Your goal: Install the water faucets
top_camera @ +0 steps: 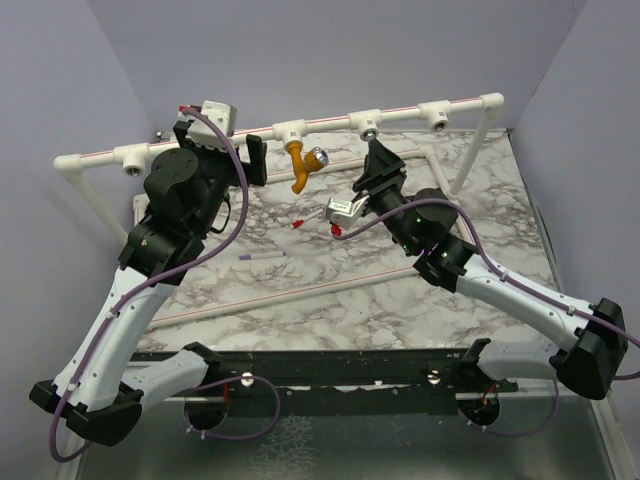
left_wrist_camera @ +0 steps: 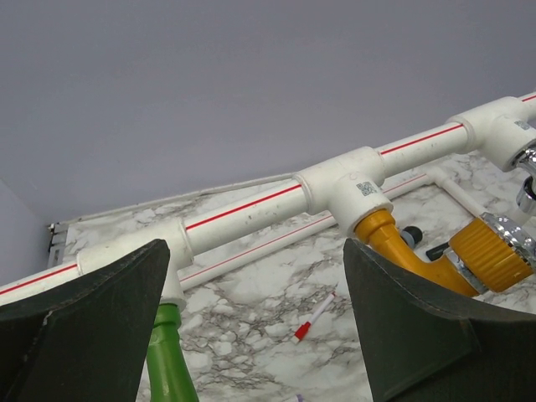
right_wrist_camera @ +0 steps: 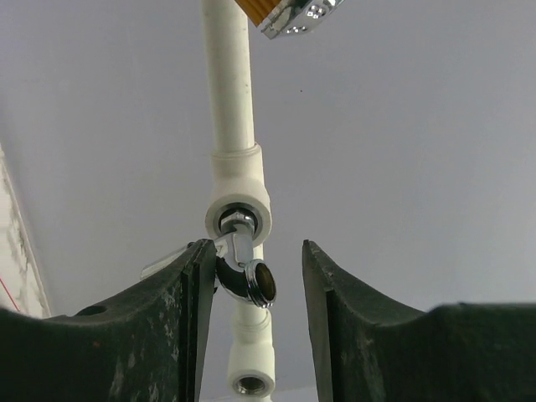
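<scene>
Black fingers (right_wrist_camera: pixel 109 335) of my right claw (right_wrist_camera: pixel 255 249) stand apart around the grey metal faucet (right_wrist_camera: pixel 244 272), not clenched on it. The left finger lies just beside or against its handle, I cannot tell which. A clear gap shows between the curved spout and the right finger.

From the claw the faucet sits at twelve o'clock, a shade toward eleven. Its stem points straight away from me into the white tee joint (right_wrist_camera: pixel 239 205), so its long axis runs in line with my reach. The spout's open mouth hooks back toward five o'clock. How deep the thread sits in the socket is hidden from me.

Beyond the tee the white pipe (right_wrist_camera: pixel 228 75) climbs to twelve o'clock. There the mustard-orange faucet (right_wrist_camera: pixel 261 8) pokes into the top of the right wrist view, already at its own tee.

Seen from above, over the marble table (top_camera: pixel 400 300), my right arm is plainly the nearer one to the grey faucet. My left claw (left_wrist_camera: pixel 255 249) hangs at about nine o'clock of it along the pipe, released and wide, with nothing between its fingers. The green faucet (left_wrist_camera: pixel 172 356) stands below its left finger.

My judgement: the coming move, a twist to seat the grey faucet, turns on squaring both fingers across that stem axis.
</scene>
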